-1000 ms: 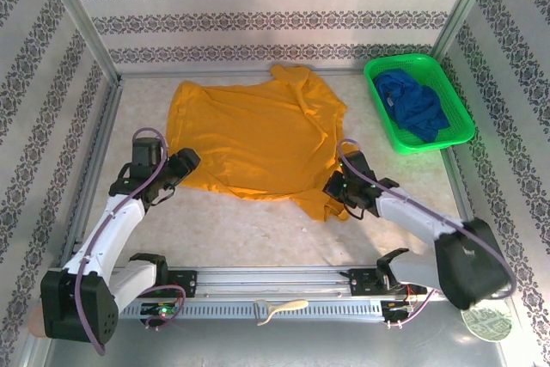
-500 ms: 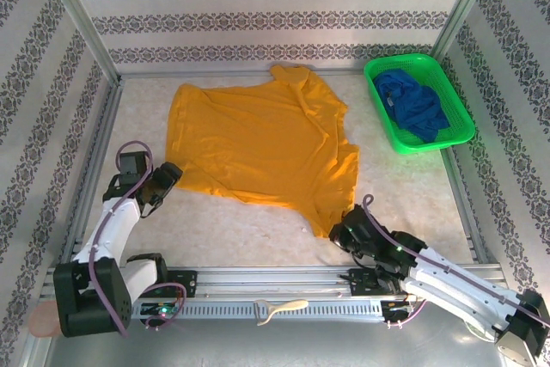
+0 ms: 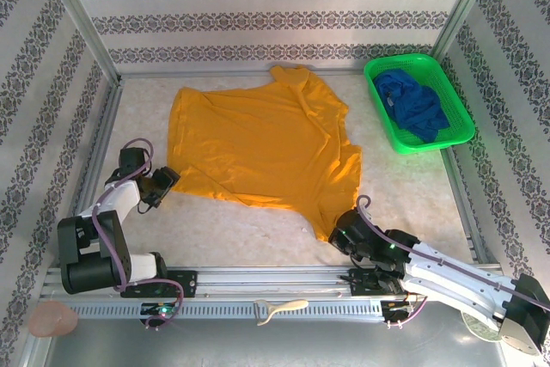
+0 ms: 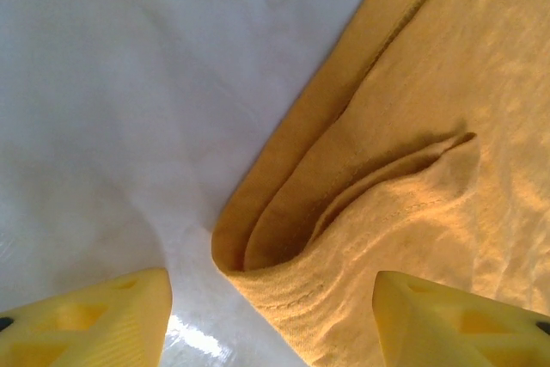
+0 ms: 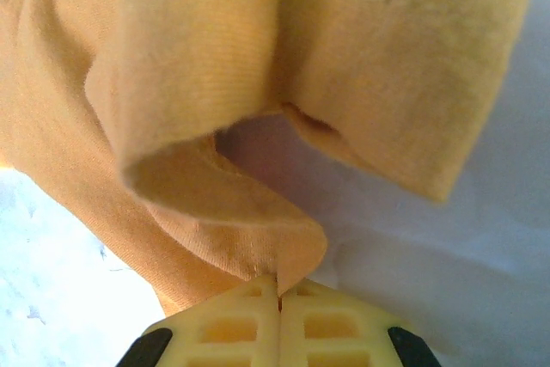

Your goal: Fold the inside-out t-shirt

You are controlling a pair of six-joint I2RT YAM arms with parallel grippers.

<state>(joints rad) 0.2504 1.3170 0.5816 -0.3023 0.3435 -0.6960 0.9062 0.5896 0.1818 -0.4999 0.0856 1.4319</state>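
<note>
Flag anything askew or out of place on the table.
The t-shirt lies crooked and wrinkled, its near corner drawn to a point in the shut right pincer. By the open left pincer, its edge is doubled over. Nothing looks spilled or torn.

I get bright, even light from above; glare whitens the table (image 5: 43,255) in my right wrist view, shadows soft.

No text, brand or number can be read anywhere, the t-shirt (image 3: 258,143) included. A round disc (image 3: 483,327) at five o'clock in the overhead view may carry fine print or only a pattern; it is too small to tell.
</note>
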